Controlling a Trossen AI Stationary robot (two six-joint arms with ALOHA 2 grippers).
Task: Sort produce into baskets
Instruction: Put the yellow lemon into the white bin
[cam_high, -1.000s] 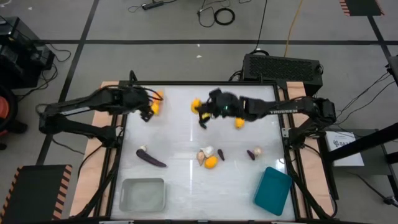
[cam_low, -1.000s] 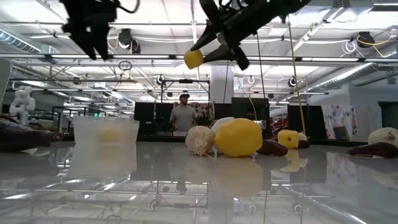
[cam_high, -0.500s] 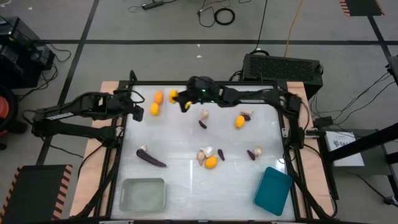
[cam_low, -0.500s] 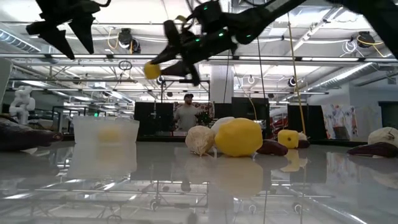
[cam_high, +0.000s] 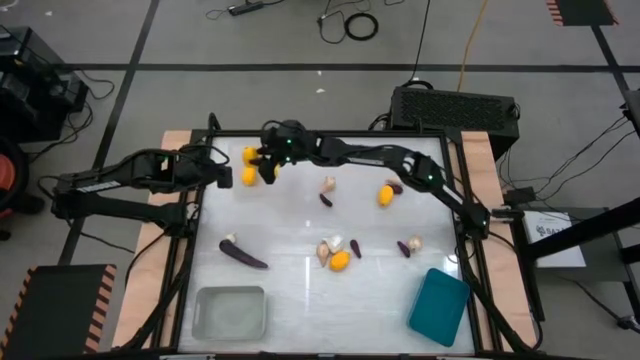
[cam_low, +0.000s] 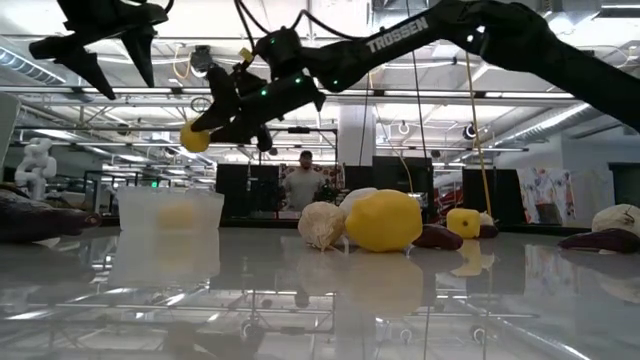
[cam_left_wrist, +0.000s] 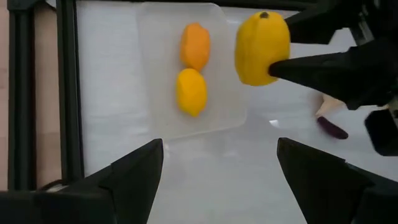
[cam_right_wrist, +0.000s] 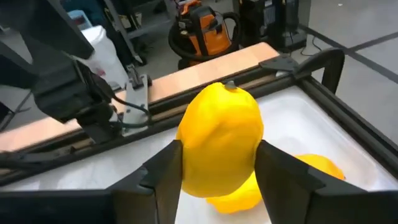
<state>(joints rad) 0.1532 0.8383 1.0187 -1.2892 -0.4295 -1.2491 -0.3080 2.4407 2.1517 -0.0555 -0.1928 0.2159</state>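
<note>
Yellow fruit (cam_right_wrist: 221, 140) pinched between right gripper (cam_high: 266, 162) fingers, held in the air above far-left corner of table (cam_high: 290, 250), over small clear tray (cam_left_wrist: 230, 106). Seen only in left wrist view: tray already held one orange fruit (cam_left_wrist: 195, 46) and one yellow fruit (cam_left_wrist: 191, 91), end to end, and carried fruit hung over tray's edge, not touching either. Seen only in right wrist view: finger pads pressed against both flanks of fruit, stem nub up. Seen in low view: fruit (cam_low: 194, 136) well above tabletop, clear tray (cam_low: 170, 215) below with yellow showing through wall.

Left gripper (cam_high: 222, 172) just beside clear tray at table's left edge, fingers spread wide, nothing between them; raised off surface in low view (cam_low: 100, 45).

Elsewhere on table, per high view: long purple eggplant (cam_high: 243, 255) near left-centre; cluster at centre with beige bulb (cam_high: 325, 250) and yellow fruit (cam_high: 340, 261) touching; small purple piece (cam_high: 326, 199) and another yellow fruit (cam_high: 385, 195) farther back; small purple and pale pieces (cam_high: 408, 246) at right. Greyish tray (cam_high: 230, 311) at near-left, teal tray (cam_high: 439, 306) at near-right, contents not discernible.

Low view: central cluster blocked much of far side; person (cam_low: 294, 186) standing in room beyond table
</note>
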